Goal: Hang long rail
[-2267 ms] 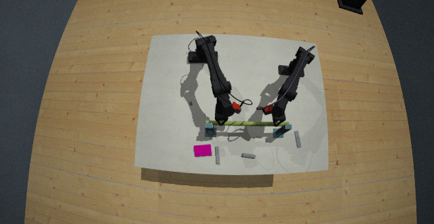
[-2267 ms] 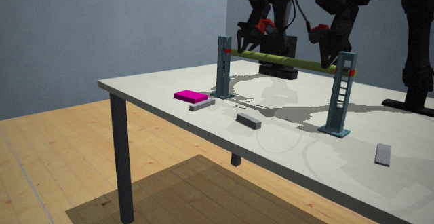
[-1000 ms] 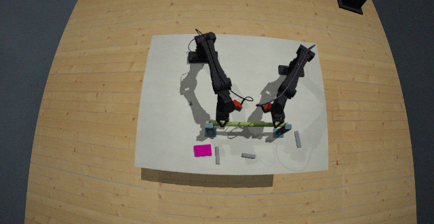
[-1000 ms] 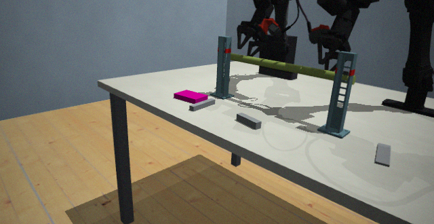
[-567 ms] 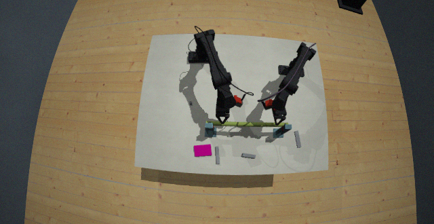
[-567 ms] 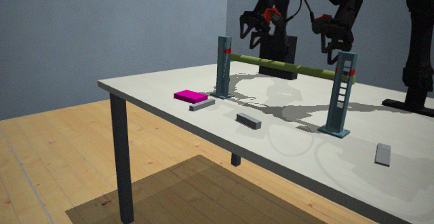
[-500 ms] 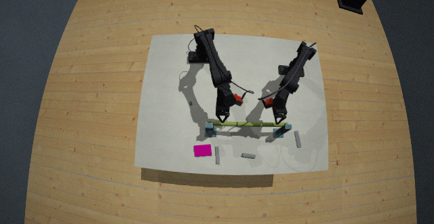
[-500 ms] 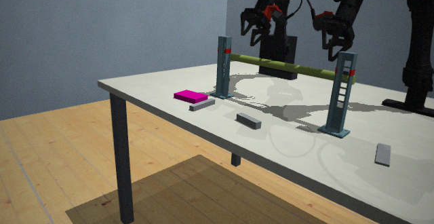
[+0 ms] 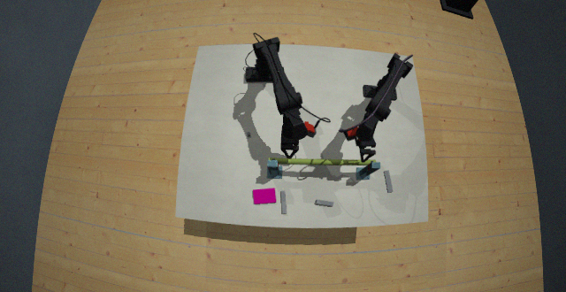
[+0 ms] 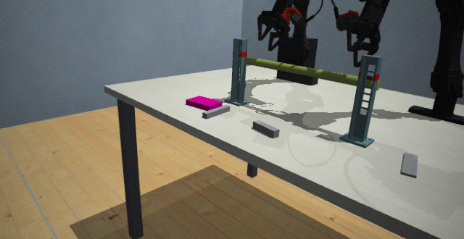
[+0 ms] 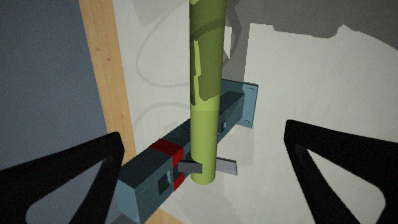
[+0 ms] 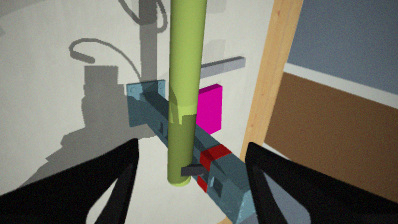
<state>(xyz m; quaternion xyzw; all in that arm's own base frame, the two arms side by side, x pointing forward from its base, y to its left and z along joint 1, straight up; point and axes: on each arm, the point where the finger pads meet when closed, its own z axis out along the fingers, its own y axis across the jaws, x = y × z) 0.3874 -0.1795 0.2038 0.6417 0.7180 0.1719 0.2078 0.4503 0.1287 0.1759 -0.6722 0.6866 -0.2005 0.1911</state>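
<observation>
Your rail (image 9: 323,162) (image 10: 304,69) (image 11: 206,115) (image 12: 186,75) spans the two posts, raised off the counter (image 9: 212,128) (image 10: 156,90) (image 11: 310,75) (image 12: 30,60), just right of and below centre in the top view. You have the near post (image 9: 373,166) (image 10: 362,105) (image 11: 135,175) at the right in the exterior view and the far post (image 9: 272,164) (image 10: 238,72) (image 12: 225,167) nearer its middle.

In each wrist view, you can see a dark hook reaching from the rail's end toward the post, close to the red mark. You can't tell from here whether either hook is fully home in its slot.

Your left gripper (image 9: 366,156) (image 10: 354,58) (image 11: 201,135) has its fingers wide open, above the rail near the near post. Your right gripper (image 9: 289,157) (image 10: 266,44) (image 12: 193,148) is open too, above the rail near the far post. Neither has hold of anything.

Farther out, you'll find the magenta block (image 9: 264,195) (image 10: 204,103) (image 12: 210,110) at the lower left in the top view, with a grey bar (image 9: 283,203) (image 10: 216,111) (image 12: 225,66) just beside it. A short grey block (image 9: 324,203) (image 10: 265,129) lies at the lower centre, and another bar (image 9: 388,181) (image 10: 409,164) at the lower right.
</observation>
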